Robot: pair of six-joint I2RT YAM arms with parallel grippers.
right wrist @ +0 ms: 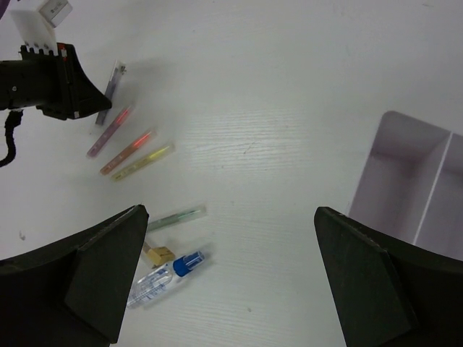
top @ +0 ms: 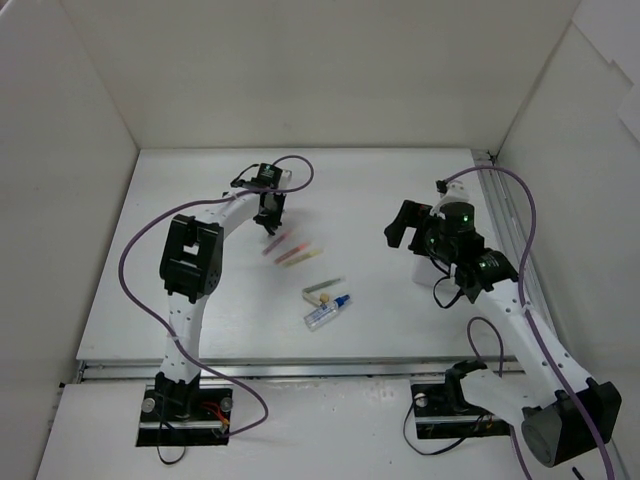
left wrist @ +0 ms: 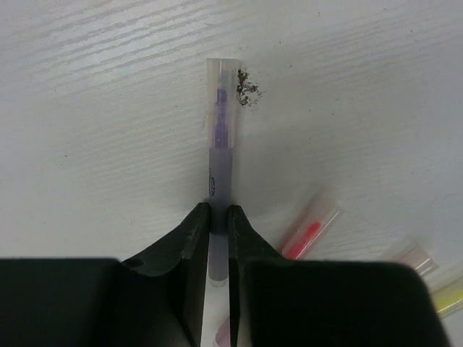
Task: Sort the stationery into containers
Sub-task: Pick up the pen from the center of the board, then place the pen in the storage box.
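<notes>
Step in hand, as I judge it: first pick.

The left gripper is clamping the purple pen. Its jaws are nearly together, pinching the barrel near its rear end. The pen is sitting at the far end of the pen row, just beside the pink pen. It is still resting on the desk.

The right gripper is hanging wide open, holding nothing, near the white box.

Next move probably calls for a lift and a handover to the right gripper.

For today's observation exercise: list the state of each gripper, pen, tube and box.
left gripper: shut on purple pen
right gripper: open
pink pen: loose
orange-red pen: loose
yellow-green pen: loose
grey pen: loose
tube: capped, lying flat
box: open, visible part empty
</notes>
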